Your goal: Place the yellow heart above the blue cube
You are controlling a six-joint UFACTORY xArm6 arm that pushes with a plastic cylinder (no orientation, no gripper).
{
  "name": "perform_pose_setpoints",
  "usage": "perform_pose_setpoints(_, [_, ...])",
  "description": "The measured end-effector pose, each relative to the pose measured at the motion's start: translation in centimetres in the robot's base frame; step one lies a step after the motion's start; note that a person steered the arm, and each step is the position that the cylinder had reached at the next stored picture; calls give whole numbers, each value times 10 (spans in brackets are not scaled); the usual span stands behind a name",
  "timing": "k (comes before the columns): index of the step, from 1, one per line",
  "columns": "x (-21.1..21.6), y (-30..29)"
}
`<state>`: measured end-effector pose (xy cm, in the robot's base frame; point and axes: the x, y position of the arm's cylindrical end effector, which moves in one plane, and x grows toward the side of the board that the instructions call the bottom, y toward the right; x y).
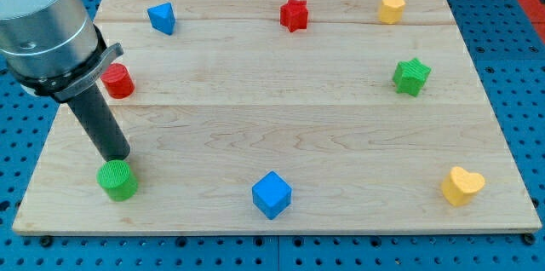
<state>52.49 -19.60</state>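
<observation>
My tip [122, 162] rests against the green cylinder [117, 180], near left on the table [281, 126] (no fingers here); the yellow heart [462, 186] sits far right of the blue cube [272, 194].

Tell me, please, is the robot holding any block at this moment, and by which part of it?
Nothing is held. The arm ends in a rod, and my tip only stands at the top edge of the green cylinder; contact cannot be told.
</observation>
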Motion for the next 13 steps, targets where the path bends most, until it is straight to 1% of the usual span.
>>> perform_pose_setpoints(1, [2, -2])
perform_pose_setpoints(2, [34, 6])
perform_pose_setpoints(3, [34, 25])
perform_pose_setpoints(4, [23, 53])
perform_pose_setpoints(5, [19, 100])
perform_pose_setpoints(6, [3, 206])
perform_pose_setpoints(7, [-3, 286])
perform_pose_setpoints(8, [-3, 315])
perform_pose_setpoints(9, [-11, 315])
perform_pose_setpoints(11, [-10, 315])
perform_pose_setpoints(12, [-3, 337])
perform_pose_setpoints(13, [-13, 389])
